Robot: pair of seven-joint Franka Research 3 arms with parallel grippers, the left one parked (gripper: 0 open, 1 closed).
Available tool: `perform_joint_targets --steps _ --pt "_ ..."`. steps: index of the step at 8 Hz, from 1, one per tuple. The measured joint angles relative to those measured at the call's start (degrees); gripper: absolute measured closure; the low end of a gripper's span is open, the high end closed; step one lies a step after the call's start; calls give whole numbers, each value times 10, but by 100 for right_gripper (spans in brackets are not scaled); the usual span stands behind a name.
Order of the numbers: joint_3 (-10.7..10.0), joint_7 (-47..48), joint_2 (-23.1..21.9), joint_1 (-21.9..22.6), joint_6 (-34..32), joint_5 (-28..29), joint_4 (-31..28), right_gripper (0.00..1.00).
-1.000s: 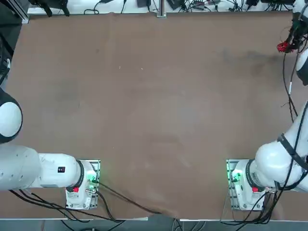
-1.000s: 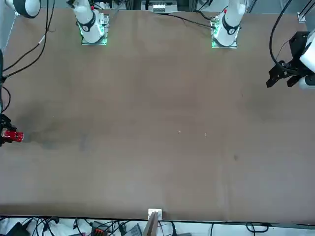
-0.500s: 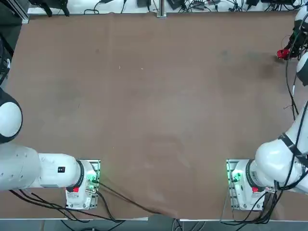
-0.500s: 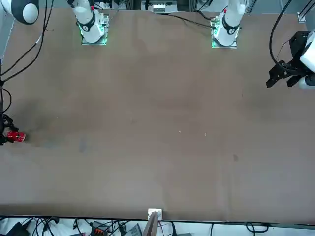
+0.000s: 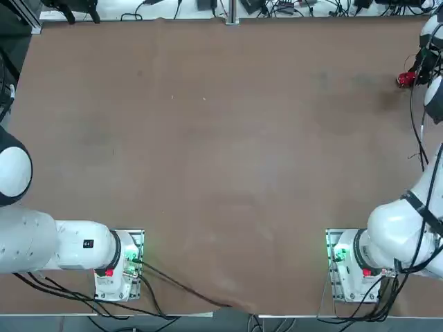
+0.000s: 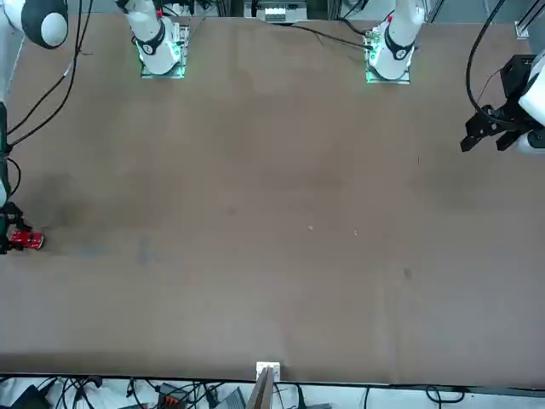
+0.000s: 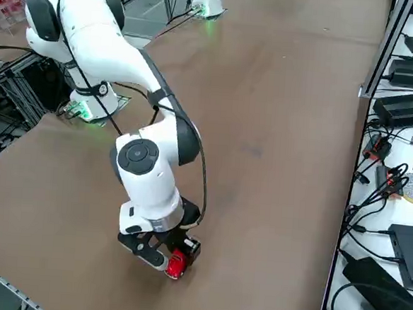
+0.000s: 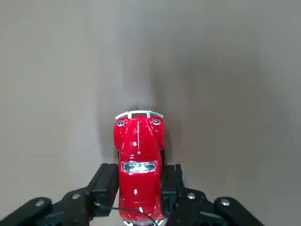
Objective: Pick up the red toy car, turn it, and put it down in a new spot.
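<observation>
The red toy car (image 8: 138, 165) is small, glossy and bright red, with a silver bumper and a pale window. My right gripper (image 8: 139, 186) is shut on the red toy car, one black finger (image 8: 106, 186) pressed on each flank. At the table's far right corner in the top view, the red toy car (image 5: 405, 79) sits under my right gripper (image 5: 413, 75). The front view has the red toy car (image 6: 25, 241) at the left edge. From the right side, the red toy car (image 7: 176, 265) hangs low over the tabletop in my right gripper (image 7: 172, 255).
The brown table (image 5: 221, 159) is bare across its middle. Cables and black boxes (image 7: 411, 70) lie along the far edge, beyond a metal rail. The arm bases (image 5: 349, 266) stand at the near edge. The table's right edge (image 5: 437, 138) runs close to the car.
My right gripper, holding the car, has sunk lower and drifted slightly toward the table's right edge. The car's long axis has turned a little in the grip.
</observation>
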Motion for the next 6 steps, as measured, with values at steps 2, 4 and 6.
perform_joint_targets --steps 2,4,6 --pt "0 -3 4 0 2 1 1 50" --pt "0 -11 4 0 2 2 2 47" --pt "0 -13 4 0 2 2 2 16"
